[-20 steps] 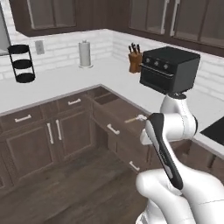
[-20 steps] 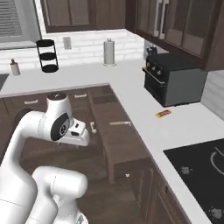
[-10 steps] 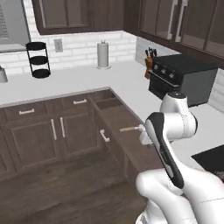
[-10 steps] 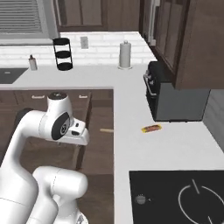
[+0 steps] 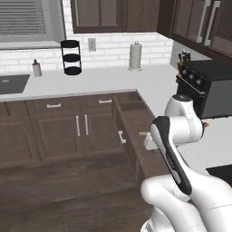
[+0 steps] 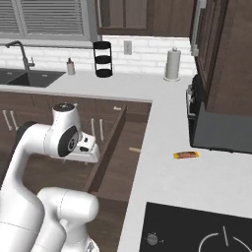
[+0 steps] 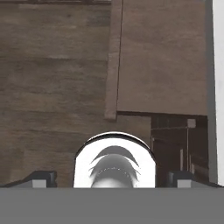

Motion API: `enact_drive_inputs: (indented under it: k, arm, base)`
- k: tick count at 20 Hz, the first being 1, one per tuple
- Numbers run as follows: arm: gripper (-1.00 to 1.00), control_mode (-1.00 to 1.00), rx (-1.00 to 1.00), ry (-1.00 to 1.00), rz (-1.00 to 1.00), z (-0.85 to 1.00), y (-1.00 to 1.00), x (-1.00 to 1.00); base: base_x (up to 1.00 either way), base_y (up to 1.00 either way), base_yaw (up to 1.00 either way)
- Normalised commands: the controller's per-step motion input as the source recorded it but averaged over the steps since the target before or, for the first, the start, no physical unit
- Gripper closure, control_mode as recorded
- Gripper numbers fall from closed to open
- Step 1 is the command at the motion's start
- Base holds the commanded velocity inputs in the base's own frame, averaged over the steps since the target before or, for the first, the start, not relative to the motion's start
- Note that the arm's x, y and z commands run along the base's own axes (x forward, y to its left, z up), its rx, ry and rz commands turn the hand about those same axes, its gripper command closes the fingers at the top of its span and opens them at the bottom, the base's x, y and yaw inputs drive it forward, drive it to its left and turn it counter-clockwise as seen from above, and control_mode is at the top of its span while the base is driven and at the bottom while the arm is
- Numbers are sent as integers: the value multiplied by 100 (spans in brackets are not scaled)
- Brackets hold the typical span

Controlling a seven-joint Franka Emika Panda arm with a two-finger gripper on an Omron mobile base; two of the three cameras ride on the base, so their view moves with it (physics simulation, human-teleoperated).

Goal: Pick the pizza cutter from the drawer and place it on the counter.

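The wide dark-brown drawer stands pulled out from the cabinets under the pale counter. In the right base view the drawer lies just right of my white hand. The pizza cutter's slim tan handle rests on the drawer floor near the counter side, and a bit of the handle peeks out beside my arm; its wheel is hidden. In the hand view my gripper is open, fingertips far apart, empty, looking down past the drawer's wall.
A small orange-red bar lies on the counter before a black toaster oven. A paper towel roll, a black tiered stand and a knife block stand at the back. A black stovetop is near right.
Both base views have shifted: the base drove, bringing the open drawer closer under the arm and the window and sink into view. The arm's pose looks the same.
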Motion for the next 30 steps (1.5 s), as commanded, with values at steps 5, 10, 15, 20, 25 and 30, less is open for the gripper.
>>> enact_drive_inputs:
  k: [5, 10, 15, 20, 25, 30]
  arm:
    - [-100, -100, 0, 0, 10, -19, -5, 79]
    - [-100, -100, 0, 0, 6, -55, 0, 100]
    - [-100, -100, 0, 9, 0, -41, 0, 100]
    - [-100, -100, 0, 0, 0, -61, 0, 99]
    - [-100, -100, 0, 0, 0, -84, 9, 87]
    - [-100, -100, 0, 0, 0, -66, 5, 78]
  base:
    - [0, 0, 0]
    - [0, 0, 0]
    - [0, 0, 0]
    - [0, 0, 0]
    - [0, 0, 0]
    - [0, 0, 0]
